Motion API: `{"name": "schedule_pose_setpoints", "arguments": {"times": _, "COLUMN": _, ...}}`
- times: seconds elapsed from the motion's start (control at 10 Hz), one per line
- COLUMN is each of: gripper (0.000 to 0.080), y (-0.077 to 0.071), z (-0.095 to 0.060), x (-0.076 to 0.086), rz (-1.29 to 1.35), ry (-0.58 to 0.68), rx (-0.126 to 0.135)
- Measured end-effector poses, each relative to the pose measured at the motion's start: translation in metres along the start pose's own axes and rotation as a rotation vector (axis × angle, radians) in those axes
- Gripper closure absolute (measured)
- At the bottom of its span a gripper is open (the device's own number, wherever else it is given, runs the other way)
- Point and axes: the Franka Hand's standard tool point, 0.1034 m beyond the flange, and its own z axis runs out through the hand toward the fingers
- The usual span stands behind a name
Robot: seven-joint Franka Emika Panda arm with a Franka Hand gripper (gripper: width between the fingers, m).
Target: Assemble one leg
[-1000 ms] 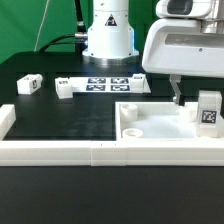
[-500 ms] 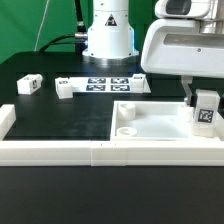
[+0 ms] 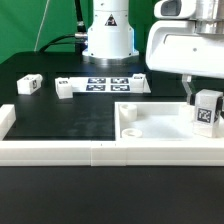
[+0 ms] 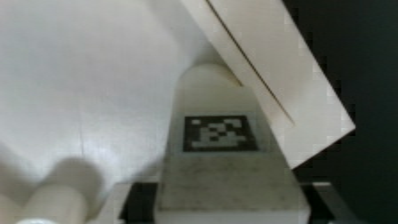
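Gripping the leg (image 3: pixel 207 111) upright, the end effector (image 3: pixel 200 100) hangs over the white panel (image 3: pixel 150 120) at the exterior view's right, on the worktop (image 3: pixel 60 118). The leg already stands in a corner recess; keep it vertical and twist.

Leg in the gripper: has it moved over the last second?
No. The leg has stayed in the same place in the exterior view, judged against the white panel below it.

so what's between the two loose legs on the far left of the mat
Nothing: in the exterior view, bare black mat separates the left leg from the other leg.
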Motion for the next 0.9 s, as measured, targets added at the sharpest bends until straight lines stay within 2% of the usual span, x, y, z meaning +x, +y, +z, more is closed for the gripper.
{"name": "schedule_pose_setpoints", "arguments": {"times": 0.9, "gripper": 0.0505, "y": 0.0035, "z": 0.0008, "x": -0.0002, "rz": 0.927, "ry": -0.042, "rx": -0.007}}
